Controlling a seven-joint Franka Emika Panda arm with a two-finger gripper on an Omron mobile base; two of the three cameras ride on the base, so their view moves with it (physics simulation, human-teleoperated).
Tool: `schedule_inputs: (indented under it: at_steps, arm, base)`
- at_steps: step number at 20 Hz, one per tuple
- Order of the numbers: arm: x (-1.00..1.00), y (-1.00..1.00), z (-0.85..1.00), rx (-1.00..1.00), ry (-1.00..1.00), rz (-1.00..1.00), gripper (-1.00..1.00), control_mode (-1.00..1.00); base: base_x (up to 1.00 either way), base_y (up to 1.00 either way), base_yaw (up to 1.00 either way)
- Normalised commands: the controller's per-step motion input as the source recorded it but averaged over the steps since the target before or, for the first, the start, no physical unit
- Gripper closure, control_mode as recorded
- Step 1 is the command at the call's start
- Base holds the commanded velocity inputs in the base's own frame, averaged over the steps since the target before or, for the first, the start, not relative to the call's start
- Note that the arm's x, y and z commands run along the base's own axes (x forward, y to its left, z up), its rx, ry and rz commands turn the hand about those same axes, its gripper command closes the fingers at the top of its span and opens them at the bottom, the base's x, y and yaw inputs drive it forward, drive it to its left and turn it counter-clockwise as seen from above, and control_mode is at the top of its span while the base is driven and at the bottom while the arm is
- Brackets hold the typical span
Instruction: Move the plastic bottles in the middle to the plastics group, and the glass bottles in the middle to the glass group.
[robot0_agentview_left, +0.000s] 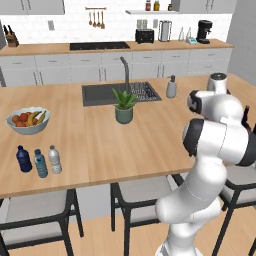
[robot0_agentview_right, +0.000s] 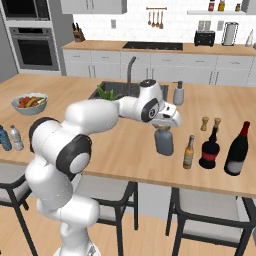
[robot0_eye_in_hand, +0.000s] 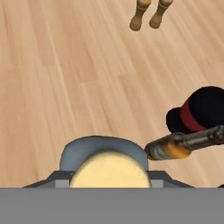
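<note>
three small bottles, fruit bowl

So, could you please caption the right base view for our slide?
Gripper grasps the clear grey bottle beside the amber bottle and dark wine bottles.

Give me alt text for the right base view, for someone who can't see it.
The white robot arm reaches over a wooden kitchen island, its tool gripping the top of a clear greyish bottle. To the right stand a slim amber bottle, two dark wine bottles and two small wooden shakers. A fruit bowl sits far left.
</note>
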Motion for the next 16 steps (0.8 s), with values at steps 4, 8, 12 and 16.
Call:
schedule_inputs:
  at_steps: [4, 8, 12, 16]
  arm:
    - [0.03, -0.34, -0.22, -0.05, 0.00, -0.09, 1.00, -1.00]
    - [0.12, -0.28, -0.20, -0.02, 0.00, -0.07, 1.00, -1.00]
    - [0.09, -0.17, -0.25, -0.01, 0.00, -0.04, 1.00, -1.00]
    - [0.06, -0.10, -0.23, 0.00, 0.00, 0.00, 1.00, -1.00]
  base:
    - [0.00, 0.00, 0.00]
    - [0.00, 0.00, 0.00]
    - [0.00, 0.00, 0.00]
    - [0.00, 0.00, 0.00]
